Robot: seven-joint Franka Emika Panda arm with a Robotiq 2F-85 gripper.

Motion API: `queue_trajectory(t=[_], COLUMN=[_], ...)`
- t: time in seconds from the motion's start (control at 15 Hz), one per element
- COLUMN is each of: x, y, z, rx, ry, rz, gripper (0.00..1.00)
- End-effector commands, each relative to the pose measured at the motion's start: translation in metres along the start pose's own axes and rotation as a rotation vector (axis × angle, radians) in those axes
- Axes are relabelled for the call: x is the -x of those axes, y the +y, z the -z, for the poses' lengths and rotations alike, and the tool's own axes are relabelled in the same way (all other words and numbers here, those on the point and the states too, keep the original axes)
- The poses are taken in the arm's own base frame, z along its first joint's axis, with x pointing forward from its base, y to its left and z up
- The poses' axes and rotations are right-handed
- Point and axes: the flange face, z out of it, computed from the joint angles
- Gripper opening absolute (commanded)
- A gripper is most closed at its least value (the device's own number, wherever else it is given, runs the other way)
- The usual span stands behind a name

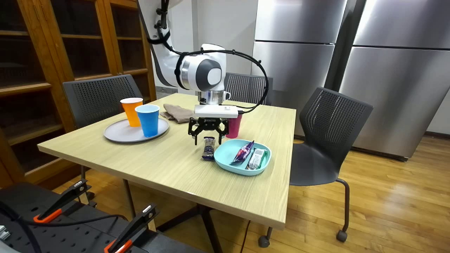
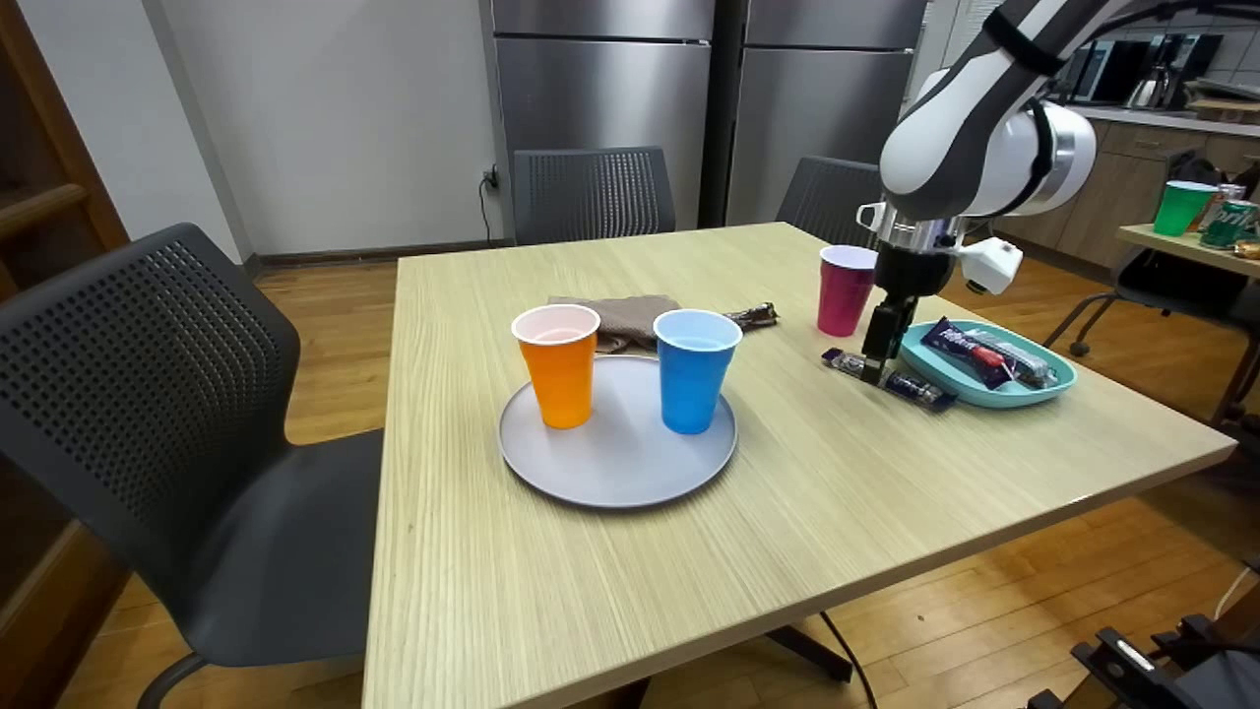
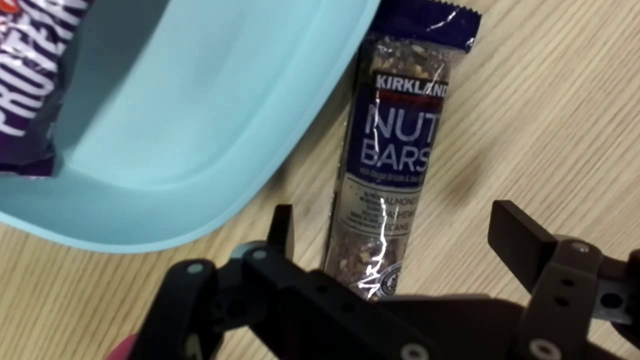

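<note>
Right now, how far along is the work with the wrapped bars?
Looks done: the purple bar and white-and-green bar lie in the turquoise dish. In hand: nothing gripped; the open end effector is at the nut bar, jaws to either side. Apparently left: that bar, on the table beside the dish, and a wrapped item by the brown cloth.

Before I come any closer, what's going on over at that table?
A robot arm has its gripper over a nut bar lying on the table. The fingers stand open on either side of the bar, not holding it. Beside it sits a light blue dish with a purple bar and a white-and-green bar in it. Farther off, a gray plate holds an orange cup and a blue cup.
</note>
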Motion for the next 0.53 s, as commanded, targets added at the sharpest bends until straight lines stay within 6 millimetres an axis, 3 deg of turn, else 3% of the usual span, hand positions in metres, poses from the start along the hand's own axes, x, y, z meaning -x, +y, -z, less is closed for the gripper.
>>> queue_trajectory(t=[0.0, 0.13, 0.47], x=[-0.0033, -0.0033, -0.0033], y=[0.0047, 0.0048, 0.0044], z=[0.0020, 0.0019, 0.0025], rx=[-0.010, -0.007, -0.003], ry=[0.014, 0.014, 0.015], rz=[0.016, 0.017, 0.020], gripper=[0.75, 0.66, 0.25])
